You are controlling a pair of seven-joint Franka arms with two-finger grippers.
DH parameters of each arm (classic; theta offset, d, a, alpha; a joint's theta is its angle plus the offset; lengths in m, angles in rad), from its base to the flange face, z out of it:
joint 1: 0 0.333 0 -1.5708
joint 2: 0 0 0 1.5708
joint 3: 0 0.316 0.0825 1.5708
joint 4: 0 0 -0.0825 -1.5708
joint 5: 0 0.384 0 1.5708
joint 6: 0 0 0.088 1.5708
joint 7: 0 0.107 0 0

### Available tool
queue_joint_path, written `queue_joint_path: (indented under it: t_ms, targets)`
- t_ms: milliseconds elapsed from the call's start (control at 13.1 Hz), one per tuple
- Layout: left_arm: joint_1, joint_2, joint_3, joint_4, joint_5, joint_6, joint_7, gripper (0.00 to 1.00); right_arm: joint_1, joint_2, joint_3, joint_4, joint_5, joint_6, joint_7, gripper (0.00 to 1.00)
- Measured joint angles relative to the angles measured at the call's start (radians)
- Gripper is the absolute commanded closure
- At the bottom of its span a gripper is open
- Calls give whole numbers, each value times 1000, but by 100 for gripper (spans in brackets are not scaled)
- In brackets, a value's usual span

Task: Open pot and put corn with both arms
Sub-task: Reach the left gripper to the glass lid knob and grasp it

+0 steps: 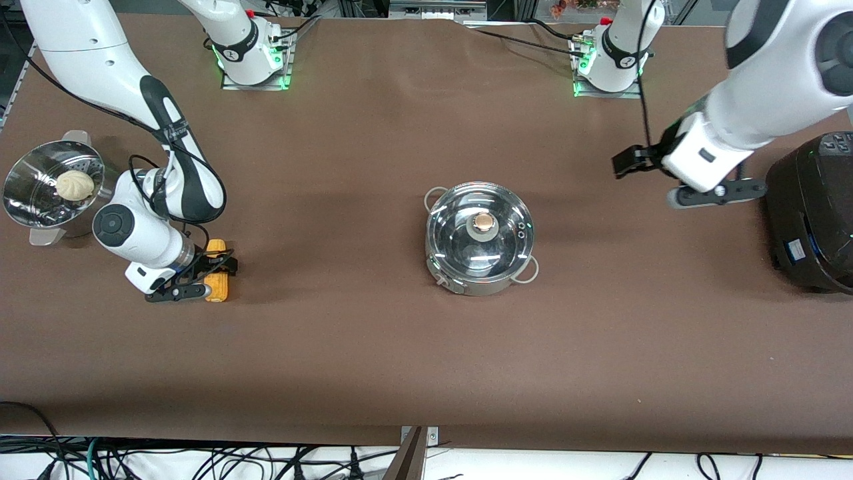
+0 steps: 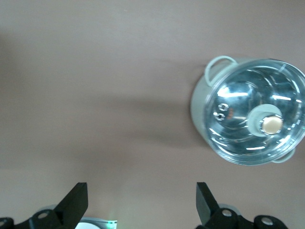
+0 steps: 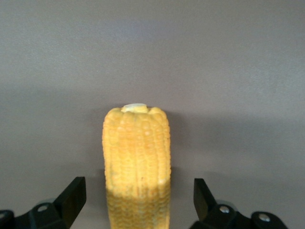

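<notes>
Corn pickup is our step: right gripper [image 3: 138,200], jaws wide, straddles the yellow-orange corn cob [image 1: 216,272] lying toward the right arm's end from the lidded round stainless-steel pot [image 1: 480,237]. Left gripper [image 2: 142,202], wide open, moves high above the table, well to one side of that pot; we judge closing comes next.

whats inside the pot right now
Nothing shows through the glass lid of the pot, only reflections. The lid is on; glare could hide something. The corn lies on the table.
</notes>
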Motion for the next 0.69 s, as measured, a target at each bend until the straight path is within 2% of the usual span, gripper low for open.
queue_joint_path:
  t_ms: [381,458,534,610,686]
  targets:
    - [-102,87,-29,-3,-8,137,-134,0,-5,6,-1,-14,0,18,-10,0]
    - [-133,111,-33,-4,-8,168,-179,0,-5,7,0,-20,0,25,-10,15]
    - [-158,140,-43,-5,-8,198,-222,0,-5,7,0,-23,0,29,-11,44]
    - [-176,168,-54,-6,-8,221,-253,0,-5,7,0,-23,0,29,-12,67]
    - [-194,194,-59,-7,-8,239,-273,0,-5,7,0,-24,0,29,-13,81]
